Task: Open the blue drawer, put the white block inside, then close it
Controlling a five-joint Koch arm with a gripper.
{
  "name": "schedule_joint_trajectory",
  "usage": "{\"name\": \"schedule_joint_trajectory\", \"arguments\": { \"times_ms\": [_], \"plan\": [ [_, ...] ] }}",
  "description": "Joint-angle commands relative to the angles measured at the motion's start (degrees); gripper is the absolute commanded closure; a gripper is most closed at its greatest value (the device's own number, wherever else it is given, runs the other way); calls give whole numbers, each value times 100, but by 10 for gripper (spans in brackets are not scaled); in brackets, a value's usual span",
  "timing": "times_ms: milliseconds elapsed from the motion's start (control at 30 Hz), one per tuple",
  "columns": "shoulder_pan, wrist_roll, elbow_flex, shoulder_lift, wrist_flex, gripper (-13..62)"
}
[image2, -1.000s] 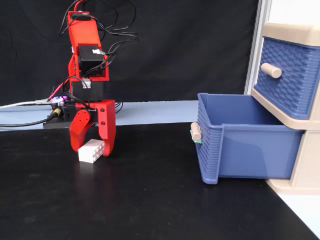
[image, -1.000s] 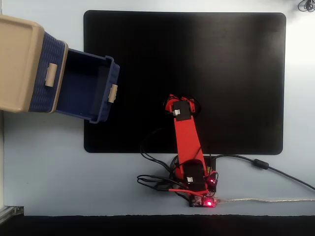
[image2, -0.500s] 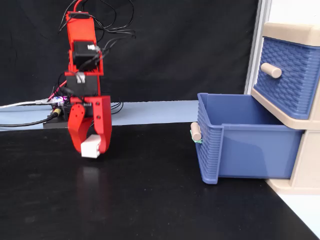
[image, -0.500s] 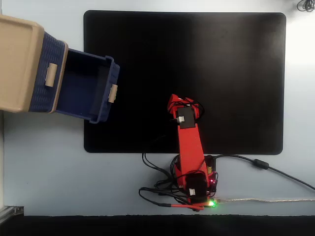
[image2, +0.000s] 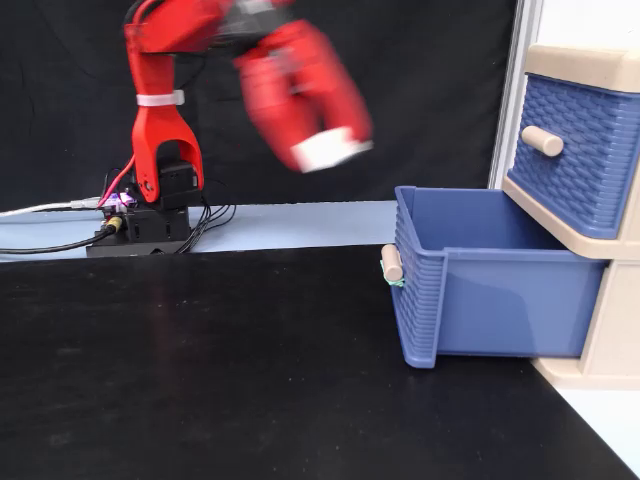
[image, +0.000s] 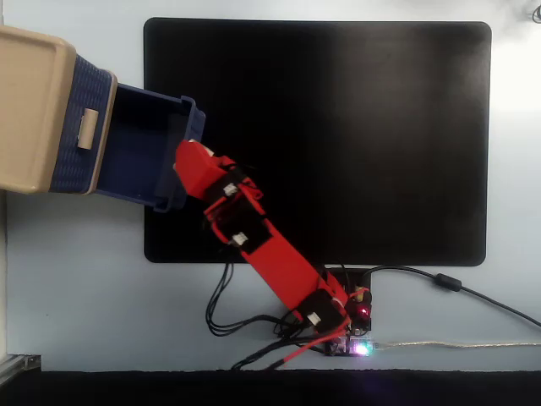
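The blue drawer stands pulled out of the beige cabinet, open at the top. In a fixed view, my red gripper is raised well above the mat, blurred by motion, left of the drawer's front. It is shut on the white block, which shows at its tips. From above, the gripper reaches over the drawer's front wall and hides the block and the drawer's handle. The handle shows from the side.
The upper navy drawer is closed. A black mat covers the table. The arm's base with its cables sits at the mat's edge.
The gripper has lifted the white block off the mat and swung it up and toward the open drawer. The drawer and cabinet have not moved.
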Motion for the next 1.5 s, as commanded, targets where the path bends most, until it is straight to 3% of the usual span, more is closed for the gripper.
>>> {"name": "schedule_joint_trajectory", "arguments": {
  "times_ms": [0, 233, 267, 367, 400, 433, 600, 767, 900, 1133, 1467],
  "plan": [
    [-176, 677, -1046, -765, 88, 576],
    [-527, 756, -3146, -2250, 352, 560],
    [-527, 756, -3208, -2312, 352, 507],
    [-527, 721, -3270, -2461, 255, 225],
    [-527, 703, -3313, -2470, 202, 163],
    [-519, 703, -3349, -2461, 176, 153],
    [-448, 439, -3349, -1828, 1090, 153],
    [141, -1898, -3331, -1143, 3454, 154],
    [817, -3234, -3111, -1178, 3823, 155],
    [519, -3085, -2777, -2048, 3604, 154],
    [-615, -1731, -2804, -2689, 2303, 153]
  ]
}}
